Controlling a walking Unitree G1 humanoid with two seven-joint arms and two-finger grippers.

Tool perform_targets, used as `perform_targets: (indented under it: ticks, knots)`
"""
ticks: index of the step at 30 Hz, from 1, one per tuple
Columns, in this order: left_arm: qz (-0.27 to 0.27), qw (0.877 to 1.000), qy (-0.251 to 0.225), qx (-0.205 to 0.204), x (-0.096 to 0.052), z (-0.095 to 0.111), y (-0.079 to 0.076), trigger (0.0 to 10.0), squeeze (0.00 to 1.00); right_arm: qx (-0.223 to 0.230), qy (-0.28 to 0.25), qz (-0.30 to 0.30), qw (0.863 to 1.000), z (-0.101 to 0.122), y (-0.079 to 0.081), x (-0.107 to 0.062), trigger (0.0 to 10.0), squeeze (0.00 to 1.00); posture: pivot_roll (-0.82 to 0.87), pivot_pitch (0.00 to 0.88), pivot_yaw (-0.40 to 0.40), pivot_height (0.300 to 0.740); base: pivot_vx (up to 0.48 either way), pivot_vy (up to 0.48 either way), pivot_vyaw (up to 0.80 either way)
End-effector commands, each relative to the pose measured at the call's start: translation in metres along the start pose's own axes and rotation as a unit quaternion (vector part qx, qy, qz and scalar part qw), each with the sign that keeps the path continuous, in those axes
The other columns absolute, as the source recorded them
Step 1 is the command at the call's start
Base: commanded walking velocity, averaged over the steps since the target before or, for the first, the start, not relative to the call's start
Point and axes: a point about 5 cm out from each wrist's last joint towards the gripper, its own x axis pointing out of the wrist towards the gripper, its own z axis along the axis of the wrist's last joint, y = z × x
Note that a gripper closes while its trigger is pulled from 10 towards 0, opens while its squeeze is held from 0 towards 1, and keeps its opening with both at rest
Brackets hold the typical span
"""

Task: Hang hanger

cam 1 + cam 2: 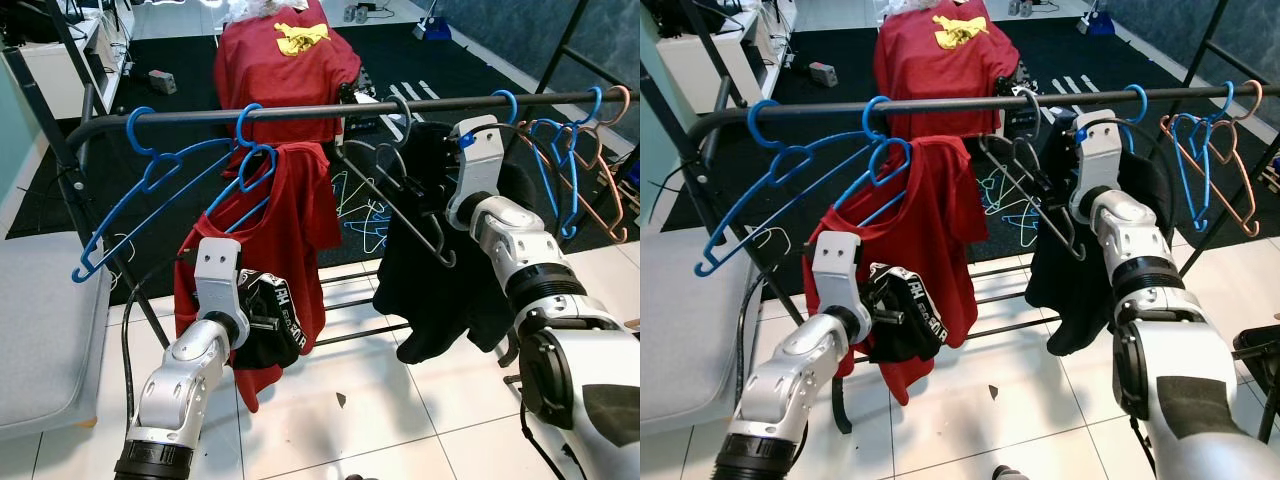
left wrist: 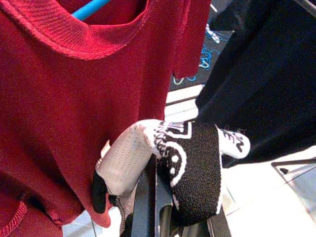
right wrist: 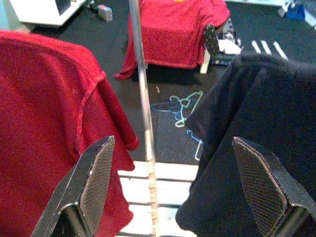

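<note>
A black rail spans the clothes rack. On it hangs a red shirt from a blue hanger, and beside that a black garment on a blue hanger. My right gripper is up at the rail and open; an empty black hanger is between its fingers, with the red shirt to one side and the black garment to the other. Low in front of the red shirt, my left gripper is shut on a black-and-white cloth that drapes over its fingers.
An empty blue hanger hangs at the rail's left end; blue and copper ones hang at the right. A grey cushion sits at the left. Behind the rack stands a chair draped in red cloth, and loose hangers lie on the dark mat.
</note>
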Motion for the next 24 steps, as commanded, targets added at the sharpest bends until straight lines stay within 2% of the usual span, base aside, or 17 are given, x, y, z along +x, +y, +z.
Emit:
perform_targets:
  ticks: [1,5,9,13,18,20,24]
  knots:
    - [0.014,1.0,0.012,0.003,-0.003,-0.005,0.007,10.0,0.0,-0.007,-0.002,0.0,1.0,0.002,-0.003,0.0,10.0,0.0,-0.09,0.137,-0.028,0.74,0.0,0.0,0.0]
    - [0.016,1.0,0.015,0.0,-0.006,-0.007,0.012,10.0,0.0,-0.028,0.008,-0.002,1.0,0.004,-0.006,-0.001,10.0,0.0,-0.1,0.151,-0.027,0.74,0.0,0.0,0.0]
    - [0.019,1.0,0.018,-0.005,-0.005,-0.009,0.014,10.0,0.0,-0.027,0.007,-0.007,1.0,0.005,-0.007,-0.001,10.0,0.0,-0.11,0.143,-0.022,0.74,0.0,0.0,0.0]
    - [0.011,1.0,0.011,-0.006,0.002,-0.003,0.013,10.0,0.0,-0.021,-0.002,-0.011,1.0,0.007,-0.004,0.001,10.0,0.0,-0.11,0.14,-0.008,0.74,0.0,0.0,0.0]
    - [0.012,1.0,0.011,-0.001,0.001,-0.003,0.017,10.0,0.0,-0.052,-0.011,-0.016,0.998,0.009,-0.001,0.002,10.0,0.0,-0.1,0.149,-0.001,0.74,0.0,0.0,0.0]
    - [0.023,1.0,0.013,-0.003,-0.005,-0.006,0.022,10.0,0.0,-0.039,-0.016,-0.018,0.999,0.009,0.003,0.004,10.0,0.0,-0.1,0.153,0.002,0.74,0.0,0.0,0.0]
    - [0.027,1.0,0.015,-0.006,-0.01,-0.009,0.021,10.0,0.0,-0.014,-0.026,-0.01,1.0,0.007,0.01,0.006,10.0,0.0,-0.1,0.158,0.0,0.74,0.0,0.0,0.0]
